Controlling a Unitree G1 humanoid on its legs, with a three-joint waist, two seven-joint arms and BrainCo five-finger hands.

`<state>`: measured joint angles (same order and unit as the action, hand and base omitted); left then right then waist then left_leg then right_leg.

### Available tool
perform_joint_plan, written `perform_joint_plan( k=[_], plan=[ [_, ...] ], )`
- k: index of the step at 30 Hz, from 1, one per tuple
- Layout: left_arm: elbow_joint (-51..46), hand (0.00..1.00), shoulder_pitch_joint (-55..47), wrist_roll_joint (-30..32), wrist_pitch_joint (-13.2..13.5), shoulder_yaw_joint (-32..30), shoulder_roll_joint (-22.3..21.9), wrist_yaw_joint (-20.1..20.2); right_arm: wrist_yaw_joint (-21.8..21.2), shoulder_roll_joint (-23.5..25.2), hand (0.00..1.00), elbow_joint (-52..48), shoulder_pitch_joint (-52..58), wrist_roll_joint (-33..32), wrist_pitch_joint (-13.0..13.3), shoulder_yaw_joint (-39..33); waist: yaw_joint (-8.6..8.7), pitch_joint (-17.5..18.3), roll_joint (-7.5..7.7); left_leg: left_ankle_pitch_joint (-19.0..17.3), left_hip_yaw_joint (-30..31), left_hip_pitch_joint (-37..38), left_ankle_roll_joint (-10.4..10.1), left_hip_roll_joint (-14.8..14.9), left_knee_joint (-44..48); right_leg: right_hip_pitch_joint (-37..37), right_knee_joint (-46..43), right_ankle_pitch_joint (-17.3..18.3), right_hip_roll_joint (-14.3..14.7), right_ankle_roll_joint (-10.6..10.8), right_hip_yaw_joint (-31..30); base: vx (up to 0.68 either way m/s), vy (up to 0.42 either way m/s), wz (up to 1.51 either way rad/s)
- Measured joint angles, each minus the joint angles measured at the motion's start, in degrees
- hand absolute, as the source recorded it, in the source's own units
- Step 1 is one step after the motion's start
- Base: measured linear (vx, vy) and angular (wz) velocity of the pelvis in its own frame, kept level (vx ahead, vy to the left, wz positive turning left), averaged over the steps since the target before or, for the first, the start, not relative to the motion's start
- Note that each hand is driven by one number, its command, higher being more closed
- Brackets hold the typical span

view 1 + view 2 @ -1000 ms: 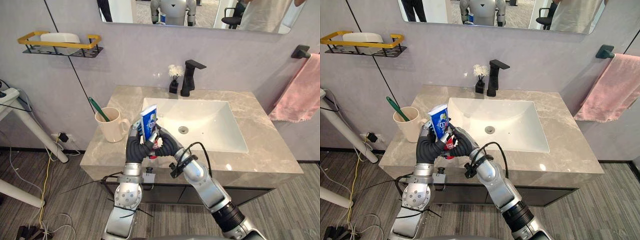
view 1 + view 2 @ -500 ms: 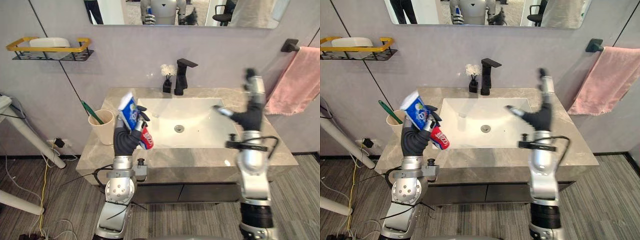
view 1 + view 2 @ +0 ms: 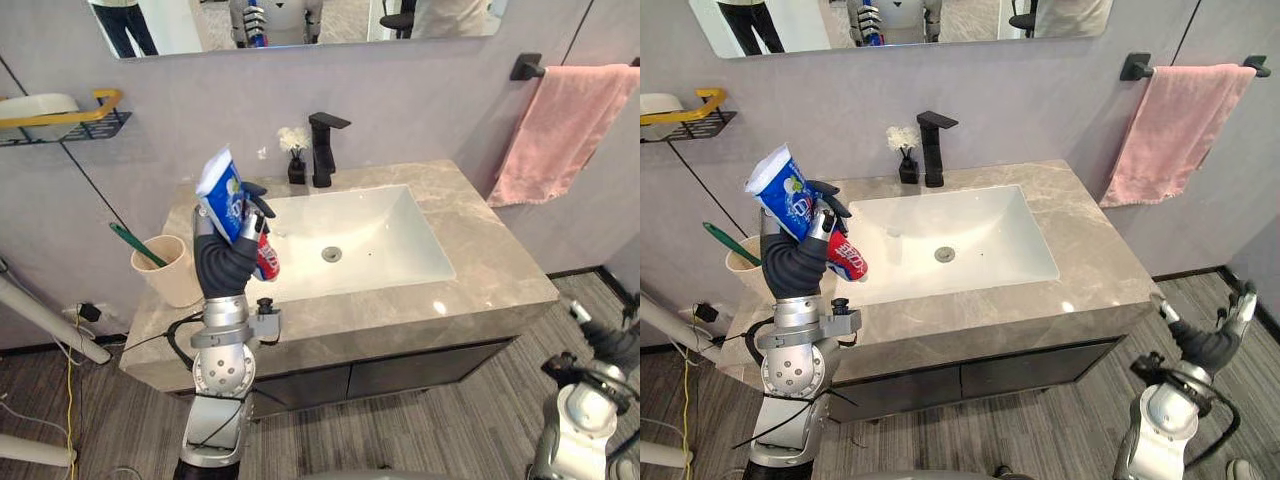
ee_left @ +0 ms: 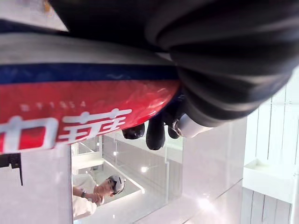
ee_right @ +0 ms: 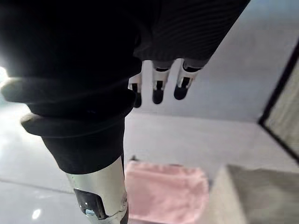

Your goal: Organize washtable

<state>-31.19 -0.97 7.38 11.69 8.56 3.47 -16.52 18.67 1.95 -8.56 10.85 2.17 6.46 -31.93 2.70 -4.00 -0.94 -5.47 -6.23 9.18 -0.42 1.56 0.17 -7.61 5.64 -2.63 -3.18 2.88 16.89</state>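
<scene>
The left robot hand [image 3: 228, 265], fingers curled round the toothpaste tube [image 3: 226, 195] held high above the surface [image 3: 480, 250] beside the cup [image 3: 168, 275] with the toothbrush [image 3: 130, 245], should probably steady the tube upright before lowering it into that cup; the right robot hand [image 3: 1205, 345] hangs low, fingers straight.

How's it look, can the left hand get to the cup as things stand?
Probably yes: the left hand, gripping the toothpaste tube, is raised beside the cup with nothing between them. It could drop the tube in but not grasp the cup.
</scene>
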Motion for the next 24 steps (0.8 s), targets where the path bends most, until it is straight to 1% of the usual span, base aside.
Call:
perform_joint_plan(
  k=[3,5,7,8,9,11,13,16,17,18,20,24],
  plan=[
    [0.0,1.00,1.1,0.1,0.0,0.1,0.0,-0.2,-0.5,1.7,0.00,1.6,2.7,-1.4,-0.3,2.1,0.00,0.0,0.03,-0.1,-0.5,0.1,-0.1,0.4,0.1,0.0,0.0,0.0,0.3,0.0,-0.2,-0.02,-0.010,-0.07],
    [0.0,1.00,1.5,0.2,-0.1,0.1,0.0,-0.2,-1.9,2.3,0.00,3.9,5.3,-2.4,-0.4,4.4,-0.06,0.0,0.03,-0.1,-0.7,0.1,-0.1,0.5,0.3,0.0,0.0,0.0,0.4,0.0,-0.2,-0.01,-0.003,-0.02],
    [0.0,1.00,2.7,1.1,-0.2,-0.5,0.1,-0.3,-5.0,2.7,0.00,8.5,8.4,-4.5,-0.7,8.0,-0.29,0.1,-0.07,-0.1,-0.9,0.1,-0.2,0.6,0.3,-0.1,0.0,0.0,0.4,0.0,-0.2,-0.01,0.004,-0.02],
    [0.0,1.00,3.0,1.4,-0.2,-0.7,0.1,-0.3,-5.4,2.8,0.00,9.5,9.0,-4.8,-0.7,8.9,-0.29,0.1,-0.16,-0.1,-1.0,0.2,-0.2,0.6,0.3,-0.1,0.0,0.0,0.4,0.0,-0.2,-0.01,0.013,-0.04],
    [0.0,1.00,3.6,2.4,-0.3,-1.7,0.2,-0.4,-6.9,3.0,0.00,11.8,9.9,-5.1,-0.9,10.1,-0.27,0.3,-0.35,-0.1,-1.1,0.2,-0.2,0.6,0.3,-0.1,0.0,0.0,0.4,0.0,-0.2,-0.01,0.016,-0.06],
    [0.0,1.00,5.0,2.8,-0.7,-4.0,0.4,-1.0,-9.0,3.1,0.00,15.2,10.4,-5.1,-1.5,11.2,-0.28,0.5,-0.66,-0.1,-1.4,0.4,-0.2,0.7,0.3,-0.2,0.0,0.0,0.4,-0.1,-0.1,-0.01,0.016,-0.07],
    [0.4,1.00,6.7,4.5,-1.5,-8.3,1.6,-1.5,-11.2,3.1,0.00,19.8,10.4,-6.2,-2.1,11.4,-0.32,0.9,-0.99,-0.2,-1.6,0.5,-0.3,0.8,0.3,-0.3,0.0,0.0,0.4,-0.1,0.1,-0.01,0.006,-0.02],
    [0.5,1.00,7.2,4.6,-1.7,-12.6,3.1,-2.7,-12.3,3.1,0.00,24.0,10.3,-7.4,-2.3,11.4,-0.41,1.1,-1.14,-0.2,-1.6,0.5,-0.3,0.9,0.3,-0.3,0.0,0.0,0.4,-0.1,0.3,0.00,0.004,0.01],
    [1.0,1.00,7.3,4.6,-1.9,-15.0,4.0,-3.4,-12.9,3.1,0.00,26.4,10.3,-8.6,-2.6,11.4,-0.50,1.2,-1.07,-0.2,-1.5,0.5,-0.3,0.9,0.3,-0.4,0.0,0.0,0.4,-0.1,0.4,0.00,0.012,0.03],
    [1.4,1.00,7.3,4.5,-1.9,-15.9,4.3,-3.7,-13.2,3.1,0.00,27.1,10.3,-8.8,-2.6,11.4,-0.53,1.2,-1.06,-0.2,-1.5,0.6,-0.3,0.9,0.3,-0.4,0.0,0.0,0.4,-0.1,0.5,0.00,0.017,0.05],
    [3.2,1.00,7.3,4.5,-2.8,-19.7,5.5,-4.1,-14.0,3.0,0.00,30.0,10.3,-8.9,-2.7,11.3,-0.54,1.6,-0.83,-0.2,-1.0,0.6,-0.3,0.8,0.3,-0.8,0.0,0.0,0.4,-0.1,1.0,0.00,0.020,0.09],
    [5.0,1.00,7.6,4.4,-3.7,-24.2,8.6,-5.3,-15.2,2.5,0.00,34.0,10.2,-8.9,-3.0,11.2,-0.59,2.8,-0.09,-0.2,-0.4,0.5,-0.3,0.7,0.0,-1.1,0.0,0.0,0.2,-0.1,2.0,-0.01,0.023,0.09]
  ],
)
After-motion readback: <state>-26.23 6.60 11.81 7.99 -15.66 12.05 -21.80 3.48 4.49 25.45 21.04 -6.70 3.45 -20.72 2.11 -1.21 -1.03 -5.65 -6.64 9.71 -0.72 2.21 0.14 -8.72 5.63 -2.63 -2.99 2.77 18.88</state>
